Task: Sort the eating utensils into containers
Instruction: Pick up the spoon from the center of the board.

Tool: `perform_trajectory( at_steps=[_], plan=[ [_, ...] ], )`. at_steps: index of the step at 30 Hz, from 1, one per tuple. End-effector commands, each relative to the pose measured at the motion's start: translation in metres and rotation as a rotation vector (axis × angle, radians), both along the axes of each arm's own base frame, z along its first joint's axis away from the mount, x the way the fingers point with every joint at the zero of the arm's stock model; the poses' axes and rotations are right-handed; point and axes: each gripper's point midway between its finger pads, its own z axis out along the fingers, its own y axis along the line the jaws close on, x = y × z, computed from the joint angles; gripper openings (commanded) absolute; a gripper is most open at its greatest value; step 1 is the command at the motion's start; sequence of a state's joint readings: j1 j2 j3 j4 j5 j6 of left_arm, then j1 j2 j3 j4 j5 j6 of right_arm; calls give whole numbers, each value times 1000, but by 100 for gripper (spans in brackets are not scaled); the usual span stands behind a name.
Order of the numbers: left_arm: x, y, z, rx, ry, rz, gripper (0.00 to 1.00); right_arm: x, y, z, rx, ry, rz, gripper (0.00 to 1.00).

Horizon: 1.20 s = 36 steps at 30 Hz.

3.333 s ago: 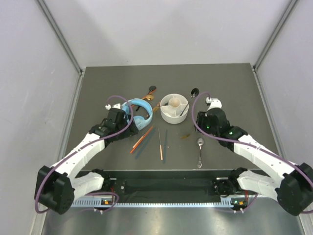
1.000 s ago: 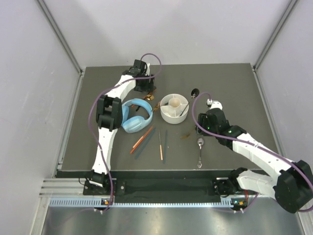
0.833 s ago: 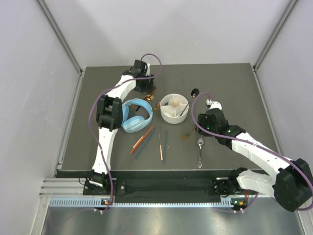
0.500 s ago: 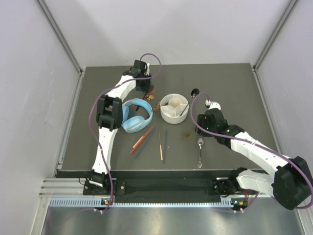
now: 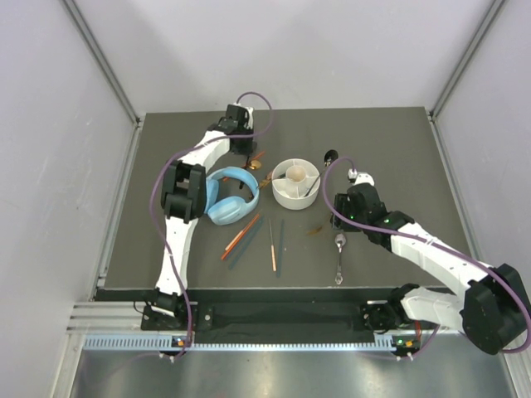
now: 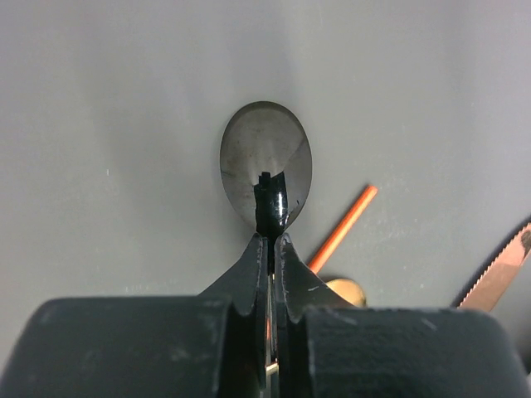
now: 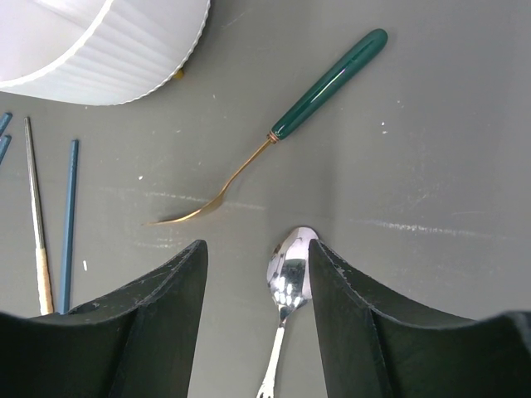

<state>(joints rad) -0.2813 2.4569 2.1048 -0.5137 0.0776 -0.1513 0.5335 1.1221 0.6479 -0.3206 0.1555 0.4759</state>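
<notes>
Neck of black spoon (image 6: pixel 265 162) clenched by left hand (image 6: pixel 271 242) — likely stiff, slick; silver spoon (image 7: pixel 288 278) well below released right hand (image 7: pixel 255 253).

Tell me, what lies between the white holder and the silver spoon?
A gold fork with a dark green handle lies there, touching neither the white holder nor the silver spoon; the right wrist view shows it.
</notes>
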Motion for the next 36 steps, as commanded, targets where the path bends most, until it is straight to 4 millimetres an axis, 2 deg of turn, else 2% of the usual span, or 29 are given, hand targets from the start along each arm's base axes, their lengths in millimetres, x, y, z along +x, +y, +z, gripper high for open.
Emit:
perform_trajectory(
  at_steps=[1,4,6,7,9,10,14,16,17,18,19,20,21,23,24,29,32,36],
  plan=[
    [9,9,42,-36,-103,49,0,8,4,8,35,-39,-6,52],
    [19,13,88,-77,-211,86,0,7,3,8,37,-39,-9,52],
    [22,16,108,-86,-264,114,0,7,3,7,38,-38,-8,52],
    [25,17,129,-99,-316,123,0,6,3,8,36,-39,-8,52],
    [30,25,148,-92,-371,170,0,6,3,8,36,-39,-8,52],
    [33,27,166,-104,-415,184,0,6,3,8,35,-41,-8,52],
    [40,30,202,-154,-497,214,0,7,2,11,36,-47,-9,52],
    [47,24,207,-177,-495,197,0,8,3,12,36,-51,-7,52],
    [46,23,198,-168,-453,189,0,8,2,12,33,-50,-7,52],
    [50,20,213,-177,-470,177,0,8,2,13,34,-50,-8,52],
    [52,18,198,-169,-440,175,0,7,2,13,35,-51,-8,52],
    [52,17,200,-173,-441,172,0,7,1,13,32,-51,-10,52],
    [50,18,190,-167,-425,172,0,7,1,12,30,-50,-10,52],
    [44,12,196,-195,-433,143,0,7,1,12,31,-51,-9,52],
    [42,13,189,-194,-428,143,0,7,1,10,32,-48,-11,52],
    [37,10,193,-220,-455,137,0,9,2,8,27,-41,-8,52],
    [30,7,210,-278,-493,141,0,9,2,8,25,-42,-8,52],
    [5,-2,253,-343,-561,122,0,11,0,9,23,-53,-20,51]
  ],
)
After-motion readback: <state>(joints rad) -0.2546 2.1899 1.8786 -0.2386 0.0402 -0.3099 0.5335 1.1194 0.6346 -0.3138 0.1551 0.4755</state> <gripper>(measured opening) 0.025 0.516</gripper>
